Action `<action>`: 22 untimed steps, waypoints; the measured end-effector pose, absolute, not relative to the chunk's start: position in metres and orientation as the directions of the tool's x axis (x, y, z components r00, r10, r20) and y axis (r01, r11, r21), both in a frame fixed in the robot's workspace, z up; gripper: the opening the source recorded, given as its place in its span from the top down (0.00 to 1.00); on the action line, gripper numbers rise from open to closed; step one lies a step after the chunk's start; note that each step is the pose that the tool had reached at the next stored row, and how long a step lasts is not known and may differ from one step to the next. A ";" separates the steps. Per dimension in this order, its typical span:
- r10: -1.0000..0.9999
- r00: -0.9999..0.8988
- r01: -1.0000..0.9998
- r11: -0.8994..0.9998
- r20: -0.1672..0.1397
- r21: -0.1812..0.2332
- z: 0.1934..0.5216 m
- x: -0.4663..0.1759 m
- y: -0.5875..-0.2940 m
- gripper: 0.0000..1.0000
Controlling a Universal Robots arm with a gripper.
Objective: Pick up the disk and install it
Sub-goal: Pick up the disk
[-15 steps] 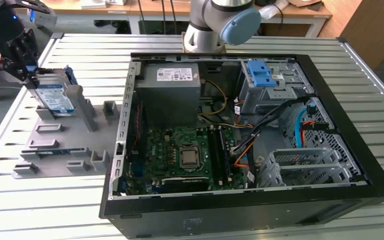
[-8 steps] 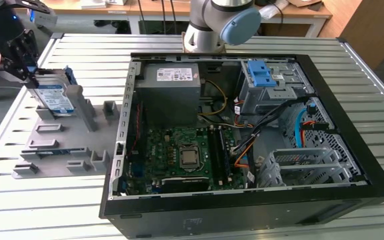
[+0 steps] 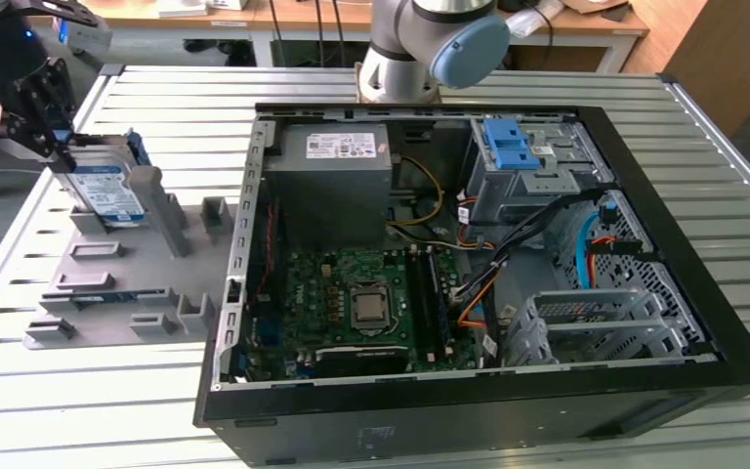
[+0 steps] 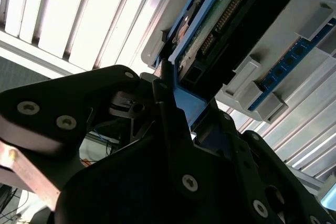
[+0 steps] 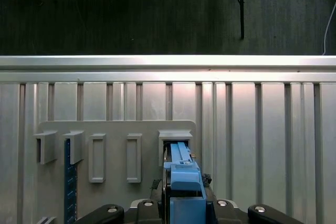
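Gripper (image 3: 56, 154) clamped on the blue carrier edge of the disk (image 3: 104, 191), upright in a slot of the grey fixture (image 3: 114, 278), well apart from the open case (image 3: 479, 420). Advised: draw straight along slot walls, no tilt. Neighbouring post (image 3: 145, 188) just beside; open room above.

Here's the disk (image 3: 104, 192), a flat silver hard drive with a blue-and-white label, framed in a blue carrier bracket. It stands on edge, leaning slightly. Its upper end sits pinched between the fingers of the gripper (image 3: 62, 156), and its green circuit-board face runs straight away from the fingertips in the second wrist view.
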State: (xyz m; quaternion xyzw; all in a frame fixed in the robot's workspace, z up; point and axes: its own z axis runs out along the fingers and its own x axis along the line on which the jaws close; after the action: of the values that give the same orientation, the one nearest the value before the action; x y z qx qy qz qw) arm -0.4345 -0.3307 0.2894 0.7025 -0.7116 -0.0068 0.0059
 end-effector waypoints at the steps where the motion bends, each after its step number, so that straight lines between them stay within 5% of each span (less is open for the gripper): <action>1: -1.000 -0.013 -1.000 0.013 -0.001 0.018 0.289 -0.435 -0.331 0.64; 22: -1.000 -0.013 -1.000 0.013 -0.001 0.018 0.308 -0.434 -0.331 0.64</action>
State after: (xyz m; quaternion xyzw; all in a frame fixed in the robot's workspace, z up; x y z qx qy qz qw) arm -0.4345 -0.3307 0.3081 0.7025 -0.7117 -0.0068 0.0059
